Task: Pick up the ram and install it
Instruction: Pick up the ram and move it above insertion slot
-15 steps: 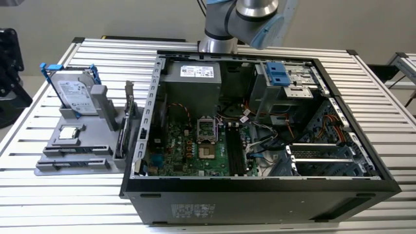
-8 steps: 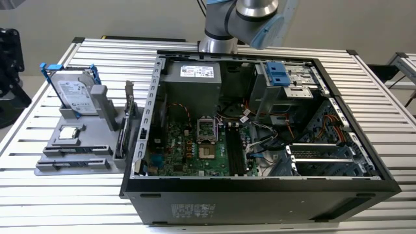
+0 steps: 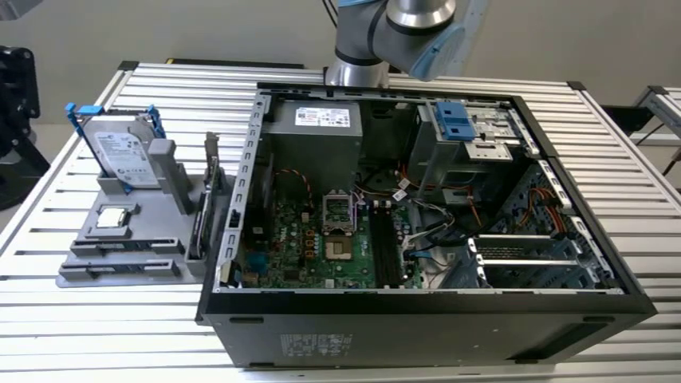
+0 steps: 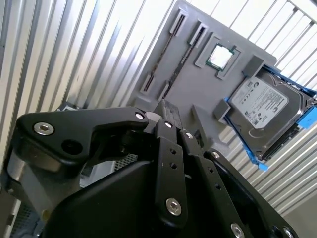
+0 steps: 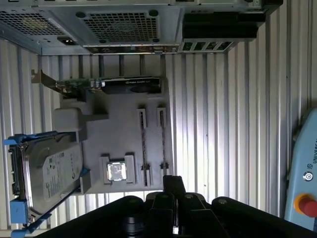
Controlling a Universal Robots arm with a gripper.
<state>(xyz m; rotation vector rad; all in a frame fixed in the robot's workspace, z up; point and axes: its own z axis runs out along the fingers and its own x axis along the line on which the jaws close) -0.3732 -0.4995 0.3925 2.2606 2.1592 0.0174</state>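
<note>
A: Item one, nearest: the tool?
B: The gripper (image 5: 173, 182), on the single arm. Its jaws are sitting closed together, carrying nothing. It is hanging clear above the gray parts holder (image 5: 119, 134).
A: Item two, the ram?
B: The ram (image 5: 162, 141) is lying edge-on in a slot of that holder, just ahead of the gripper and not touching it. Its long axis is running away from the gripper toward the computer case (image 5: 129, 25). A second like strip (image 5: 142, 146) is lying parallel, just beside it.
A: Beyond that?
B: The processor chip (image 5: 116, 171) and then the hard drive (image 5: 47, 171) in its blue frame are sitting off to one side. The graphics card (image 5: 119, 85) is standing upright at the holder's case end.
</note>
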